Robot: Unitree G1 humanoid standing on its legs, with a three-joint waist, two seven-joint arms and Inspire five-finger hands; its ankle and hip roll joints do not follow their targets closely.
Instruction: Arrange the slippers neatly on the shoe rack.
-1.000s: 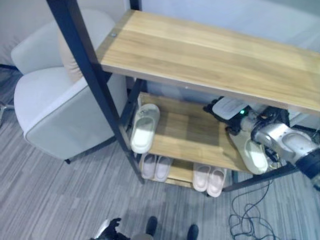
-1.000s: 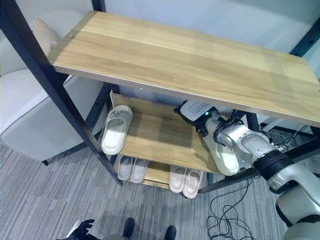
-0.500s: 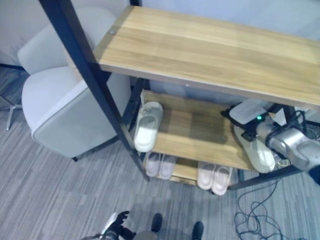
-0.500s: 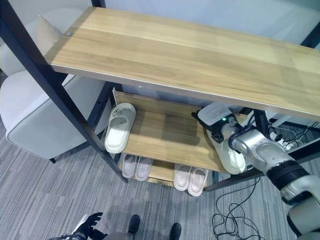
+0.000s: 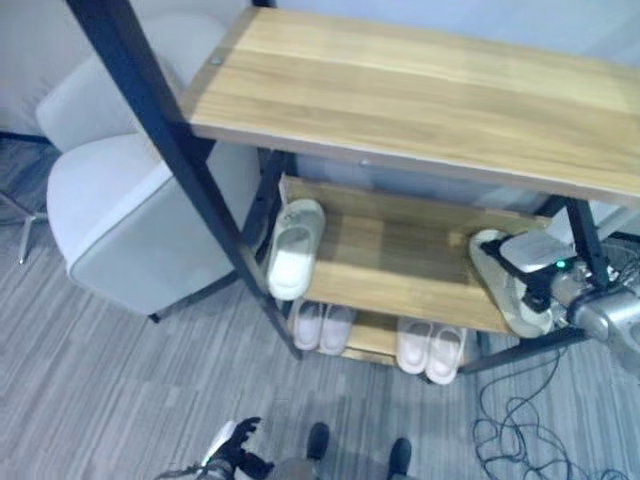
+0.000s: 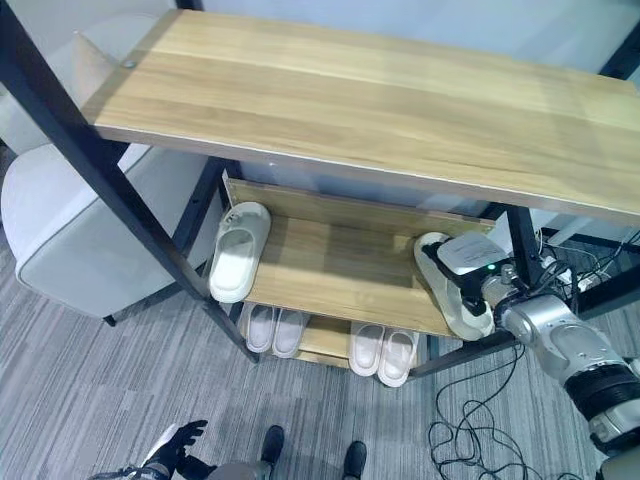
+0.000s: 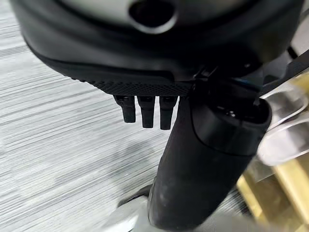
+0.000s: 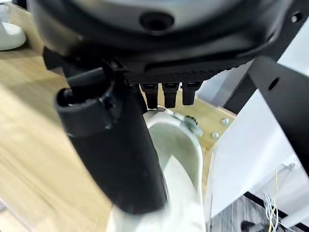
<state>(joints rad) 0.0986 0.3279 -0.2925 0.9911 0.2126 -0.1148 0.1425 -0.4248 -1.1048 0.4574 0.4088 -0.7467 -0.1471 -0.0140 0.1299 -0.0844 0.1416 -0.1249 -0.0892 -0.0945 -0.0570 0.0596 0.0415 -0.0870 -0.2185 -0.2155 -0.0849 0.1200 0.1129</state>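
Observation:
A pale green slipper (image 6: 440, 278) lies at the right end of the rack's middle shelf (image 5: 400, 262), heel towards the front edge. My right hand (image 6: 476, 264) rests over its right side, fingers straight and thumb (image 8: 116, 145) stretched out beside the slipper (image 8: 176, 145); nothing is gripped. Its mate, a second pale green slipper (image 5: 293, 250), sits at the shelf's left end with its heel at the front edge. My left hand (image 5: 232, 455) hangs low near the floor, fingers (image 7: 145, 108) straight and empty.
Two pairs of pale pink slippers (image 5: 320, 327) (image 5: 430, 350) stand on the bottom shelf. The wide top shelf (image 5: 420, 90) overhangs the middle one. Black frame posts (image 5: 160, 130) (image 6: 520, 250) stand at the corners. A white armchair (image 5: 120, 210) sits left of the rack.
The view has shifted. My right hand has drawn back to the right, from the rear of the middle shelf to the slipper's right side. The slipper's toe end now shows.

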